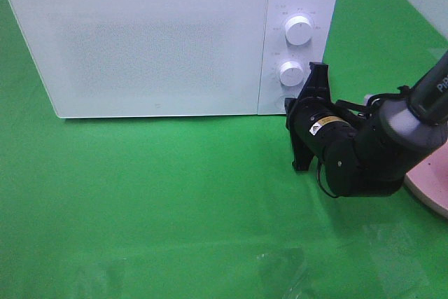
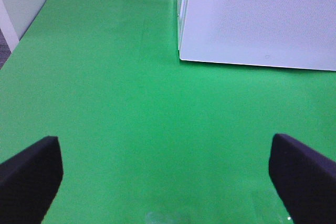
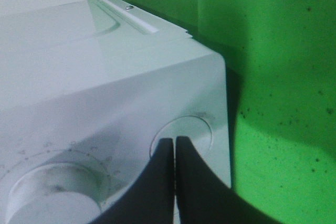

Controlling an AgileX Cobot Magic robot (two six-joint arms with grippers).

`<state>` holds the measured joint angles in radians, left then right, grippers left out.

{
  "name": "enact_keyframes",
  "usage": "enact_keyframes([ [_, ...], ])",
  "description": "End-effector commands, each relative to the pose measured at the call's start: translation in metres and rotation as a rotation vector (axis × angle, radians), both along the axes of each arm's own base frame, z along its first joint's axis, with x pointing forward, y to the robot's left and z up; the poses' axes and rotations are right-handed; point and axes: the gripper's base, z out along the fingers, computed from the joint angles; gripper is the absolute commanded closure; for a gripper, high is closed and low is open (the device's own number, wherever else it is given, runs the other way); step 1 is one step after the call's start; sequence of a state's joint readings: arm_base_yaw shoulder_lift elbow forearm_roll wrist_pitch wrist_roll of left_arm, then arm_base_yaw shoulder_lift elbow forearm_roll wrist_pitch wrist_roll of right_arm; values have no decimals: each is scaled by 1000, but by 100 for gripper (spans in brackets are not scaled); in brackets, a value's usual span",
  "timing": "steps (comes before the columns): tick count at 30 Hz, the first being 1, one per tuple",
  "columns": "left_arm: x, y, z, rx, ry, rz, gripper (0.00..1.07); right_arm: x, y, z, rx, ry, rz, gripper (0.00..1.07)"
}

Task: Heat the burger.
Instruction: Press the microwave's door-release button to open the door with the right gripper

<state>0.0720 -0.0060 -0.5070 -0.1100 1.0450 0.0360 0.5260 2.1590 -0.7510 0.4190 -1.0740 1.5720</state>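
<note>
While your right pincer (image 3: 175, 142) sits with both fingers pressed flat together and nothing between them, its tips lie over the round button (image 3: 198, 127) on the microwave (image 1: 154, 40). You cannot tell whether they actually press it.

- Exterior view: that button is at the foot of the control panel, centre right of the frame. The lower knob (image 1: 291, 73) is just above it and the upper knob (image 1: 299, 30) is above that.
- Microwave door (image 1: 140, 47): closed, filling the upper left of the frame.
- Right arm: comes in from the right edge, above the green cloth (image 1: 175, 208).
- Pink plate (image 1: 432, 183): only its rim shows, at the right edge behind the arm.
- Left pincer (image 2: 164, 150): fingers spread wide, empty, over bare cloth, with the microwave's corner ahead of it.
- Burger: not visible in any view, so you cannot tell where it is.
</note>
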Motion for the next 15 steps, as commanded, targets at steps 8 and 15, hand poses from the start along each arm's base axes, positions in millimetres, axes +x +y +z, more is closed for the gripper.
enact_keyframes([
  [8,-3,0,0,-1,-18,-2,5,11,4,4,-9,-34,2,107],
  [15,-3,0,0,-1,-18,-2,5,13,5,-2,-8,-14,-4,107],
])
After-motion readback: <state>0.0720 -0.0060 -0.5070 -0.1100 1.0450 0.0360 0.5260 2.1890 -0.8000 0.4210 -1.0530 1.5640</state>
